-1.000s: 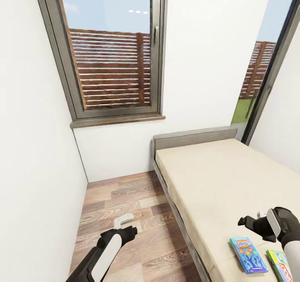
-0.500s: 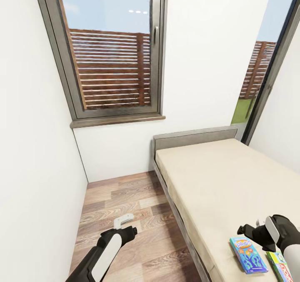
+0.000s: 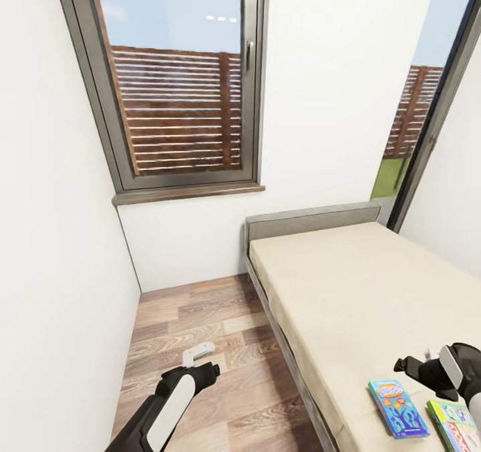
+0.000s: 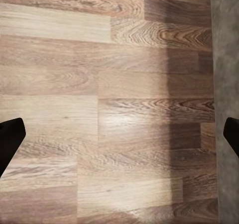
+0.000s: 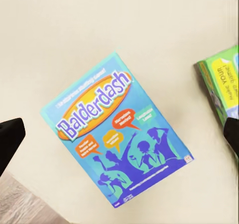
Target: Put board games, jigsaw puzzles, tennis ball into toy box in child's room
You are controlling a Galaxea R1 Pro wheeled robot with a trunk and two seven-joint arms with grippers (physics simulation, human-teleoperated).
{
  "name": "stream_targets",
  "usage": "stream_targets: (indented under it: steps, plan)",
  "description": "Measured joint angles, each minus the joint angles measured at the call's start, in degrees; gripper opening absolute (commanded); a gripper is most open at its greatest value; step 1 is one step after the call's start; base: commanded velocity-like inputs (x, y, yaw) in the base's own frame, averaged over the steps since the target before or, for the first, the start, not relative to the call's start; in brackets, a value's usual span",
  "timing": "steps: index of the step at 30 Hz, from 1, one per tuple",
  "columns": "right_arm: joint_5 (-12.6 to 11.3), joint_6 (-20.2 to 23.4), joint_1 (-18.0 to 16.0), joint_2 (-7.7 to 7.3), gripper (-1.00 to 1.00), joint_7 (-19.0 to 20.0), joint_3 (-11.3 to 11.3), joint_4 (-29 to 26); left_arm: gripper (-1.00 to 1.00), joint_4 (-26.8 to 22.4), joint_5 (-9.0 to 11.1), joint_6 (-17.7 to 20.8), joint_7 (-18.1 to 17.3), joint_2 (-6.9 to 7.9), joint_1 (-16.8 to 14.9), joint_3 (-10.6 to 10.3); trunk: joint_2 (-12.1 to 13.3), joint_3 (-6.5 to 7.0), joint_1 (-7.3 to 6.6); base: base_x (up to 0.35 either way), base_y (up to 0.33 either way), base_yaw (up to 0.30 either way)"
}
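Two board games lie flat on the bed (image 3: 347, 285) near its front right end: a blue "Balderdash" box (image 3: 397, 408) (image 5: 117, 139) and, just right of it, a green box (image 3: 454, 426) (image 5: 224, 84). My right gripper (image 3: 411, 365) (image 5: 119, 137) hovers open just above the blue box, with one black fingertip on each side of it in the right wrist view. High over the wood floor beside the bed, my left gripper (image 3: 199, 358) (image 4: 119, 137) is open and holds nothing. The table, toy box, jigsaw puzzles and tennis ball are out of view.
The grey bed frame (image 4: 226, 59) runs along the strip of wood floor (image 3: 200, 318) between the bed and the white left wall (image 3: 60, 271). A large window (image 3: 180, 84) fills the far wall, and a glass door (image 3: 427, 104) stands at the right.
My right gripper has dropped and shifted right, closer to the blue board game. The left arm and the camera have stayed still.
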Motion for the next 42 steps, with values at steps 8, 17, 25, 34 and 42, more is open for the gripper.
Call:
stream_targets:
  steps: [8,17,25,34,42]
  plan:
    - [-0.1,-0.2,-0.1,-0.69,1.00,0.0,-0.1,0.0,1.00,0.0,0.0,0.0,0.0,0.00,0.0,0.0,0.0,-0.30,0.00,0.000,0.000,0.000]
    - [-0.2,-0.2,-0.2,-1.08,1.00,0.1,-0.2,0.0,1.00,0.0,0.0,0.0,0.0,0.00,0.0,0.0,0.0,-0.95,0.00,0.000,0.000,0.000]
    - [-0.3,-0.2,-0.2,-1.39,1.00,0.3,-0.2,0.0,1.00,0.0,0.0,0.0,0.0,0.00,0.0,0.0,0.0,-1.65,0.00,0.000,0.000,0.000]
    - [-0.5,-0.2,-0.2,-1.47,1.00,0.6,-0.2,0.0,1.00,0.0,0.0,0.0,0.0,0.00,0.0,0.0,0.0,-2.47,0.00,0.000,0.000,0.000]
    - [-0.5,-0.3,-0.2,-0.95,1.00,0.7,0.0,0.0,1.00,0.0,0.0,0.0,0.0,-0.04,0.0,0.0,0.0,-3.22,0.00,0.000,0.000,0.000]
